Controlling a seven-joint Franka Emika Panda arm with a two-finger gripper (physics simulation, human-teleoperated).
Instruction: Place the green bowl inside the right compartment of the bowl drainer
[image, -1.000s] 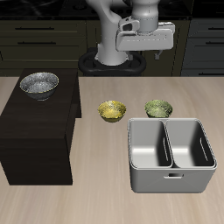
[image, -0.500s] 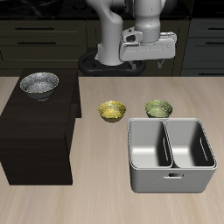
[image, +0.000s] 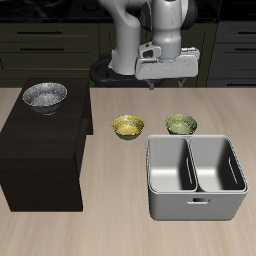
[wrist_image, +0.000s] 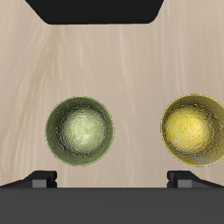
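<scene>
White Franka arm upright at far side of scene, wrist bent forward. Grey two-finger gripper (image: 168, 80) held high, pointing down, holding nothing; fingertips (wrist_image: 42, 181) set wide apart.

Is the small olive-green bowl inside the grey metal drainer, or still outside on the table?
Outside: the small olive-green bowl sits on the table behind the grey metal drainer.

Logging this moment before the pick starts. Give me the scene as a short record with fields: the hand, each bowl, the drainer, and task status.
hand: raised above the table behind the bowls, holding nothing; open
green bowl: upright on the table, just behind the bowl drainer, empty
yellow bowl: on the table beside the green bowl, apart from it
silver bowl: on top of the dark cabinet
bowl drainer: both basins empty
task status: green bowl not yet grasped
</scene>
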